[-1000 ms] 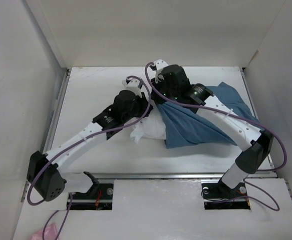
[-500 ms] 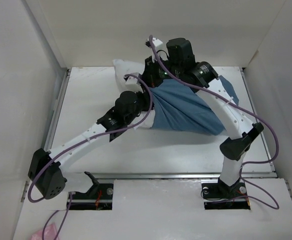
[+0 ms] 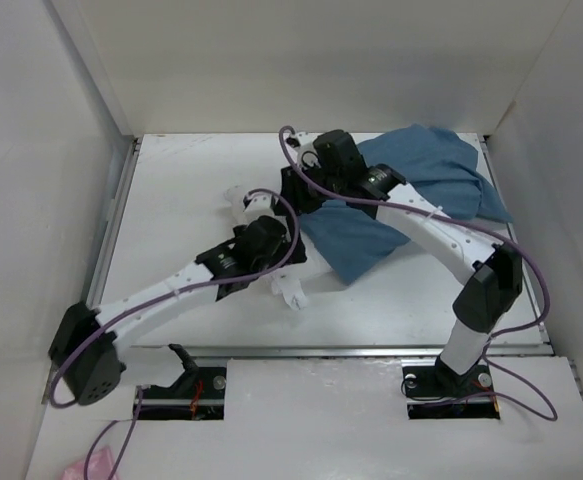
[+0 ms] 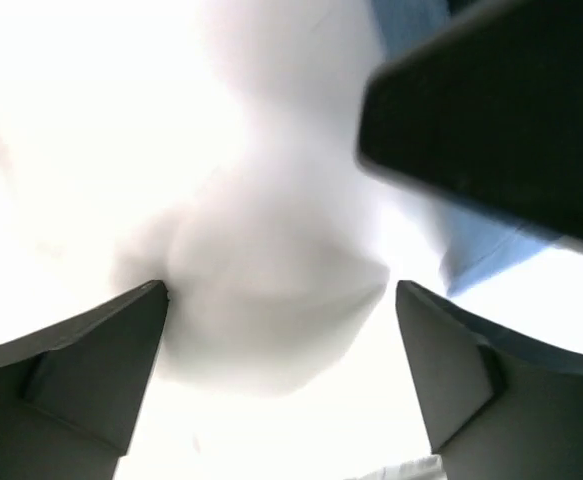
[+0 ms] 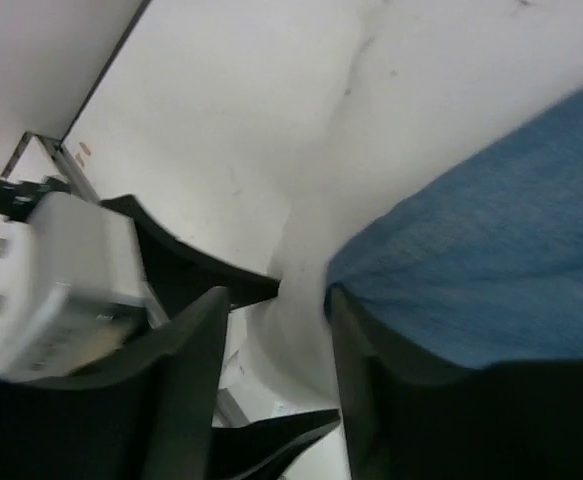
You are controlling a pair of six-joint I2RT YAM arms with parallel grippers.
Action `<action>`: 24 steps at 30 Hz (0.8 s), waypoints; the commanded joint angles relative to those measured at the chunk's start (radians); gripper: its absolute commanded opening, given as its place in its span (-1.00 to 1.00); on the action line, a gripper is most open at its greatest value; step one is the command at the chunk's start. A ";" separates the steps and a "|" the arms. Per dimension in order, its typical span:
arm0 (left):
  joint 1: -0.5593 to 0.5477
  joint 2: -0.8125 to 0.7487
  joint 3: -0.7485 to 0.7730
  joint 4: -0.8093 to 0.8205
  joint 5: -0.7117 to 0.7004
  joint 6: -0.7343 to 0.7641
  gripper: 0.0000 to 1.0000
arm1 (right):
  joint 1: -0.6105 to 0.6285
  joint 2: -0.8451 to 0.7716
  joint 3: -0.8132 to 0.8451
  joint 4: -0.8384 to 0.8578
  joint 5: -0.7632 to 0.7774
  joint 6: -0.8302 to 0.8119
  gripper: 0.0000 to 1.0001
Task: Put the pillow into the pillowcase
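Note:
The blue pillowcase point(image 3: 411, 180) lies crumpled on the white table point(image 3: 171, 190), from the middle toward the back right. The white pillow point(image 4: 271, 200) bulges from its open end, next to the blue cloth point(image 4: 481, 245). In the top view the arms hide that end. My left gripper point(image 4: 281, 292) stands wide open around the white bulge, at mid-table point(image 3: 283, 240). My right gripper point(image 5: 279, 300) is open too, just behind the left one point(image 3: 296, 190). The pillow's end point(image 5: 306, 240) sits between its fingers, and the pillowcase edge point(image 5: 491, 270) rests against the right finger.
White enclosure walls rise at the left point(image 3: 31, 150), back point(image 3: 301, 60) and right point(image 3: 571, 150) of the table. Purple cables point(image 3: 531, 270) loop along both arms. The two wrists sit close together, the left gripper's dark fingers point(image 5: 201, 268) showing in the right wrist view.
Both grippers were shut and holding the pillowcase mouth up in the air. Now both have opened and come down, and the cloth has dropped onto the table toward the back right.

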 commanded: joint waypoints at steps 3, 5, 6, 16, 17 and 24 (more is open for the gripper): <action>-0.002 -0.346 -0.090 -0.155 -0.097 -0.177 1.00 | 0.047 -0.087 -0.073 0.093 -0.009 0.025 0.49; -0.002 -0.412 -0.130 -0.179 -0.088 -0.178 1.00 | 0.047 -0.121 -0.088 0.073 0.023 0.013 0.67; -0.002 -0.438 -0.130 -0.179 -0.087 -0.168 1.00 | 0.047 -0.141 -0.099 0.073 0.067 0.013 0.74; -0.022 -0.257 -0.021 -0.266 -0.049 0.022 1.00 | 0.037 -0.549 -0.442 0.044 0.514 0.151 0.96; -0.062 -0.183 0.028 -0.280 -0.076 0.061 1.00 | 0.028 -0.594 -0.503 0.003 0.567 0.189 0.96; -0.317 0.079 0.241 -0.512 -0.497 0.089 1.00 | 0.005 -0.759 -0.735 -0.018 0.557 0.286 0.99</action>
